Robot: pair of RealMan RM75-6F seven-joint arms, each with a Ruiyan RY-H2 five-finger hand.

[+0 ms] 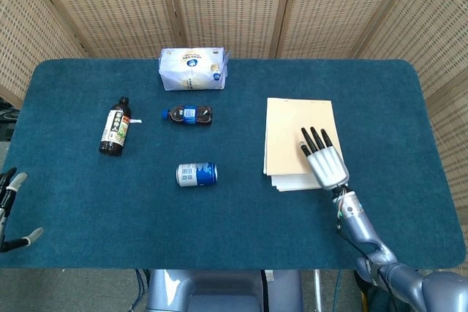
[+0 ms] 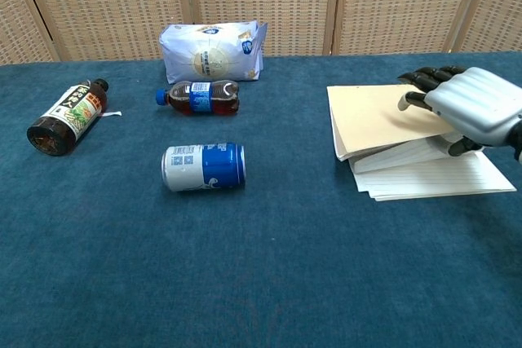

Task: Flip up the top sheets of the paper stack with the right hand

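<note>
The cream paper stack (image 1: 292, 133) lies on the right half of the blue table. My right hand (image 1: 325, 162) grips the near right part of its top sheets. In the chest view the fingers (image 2: 424, 79) lie on top of the lifted sheets (image 2: 371, 116) and the thumb sits beneath them. The lifted sheets tilt up at the near end and the white lower sheets (image 2: 432, 181) lie flat, fanned out below. My left hand (image 1: 11, 210) shows only as spread fingertips at the lower left edge, holding nothing.
A blue and white can (image 1: 196, 174) lies on its side near the table's middle. Behind it lie a small blue-label bottle (image 1: 189, 114) and a white bag (image 1: 193, 69). A dark bottle (image 1: 114, 127) lies at the left. Wicker screens stand behind the table.
</note>
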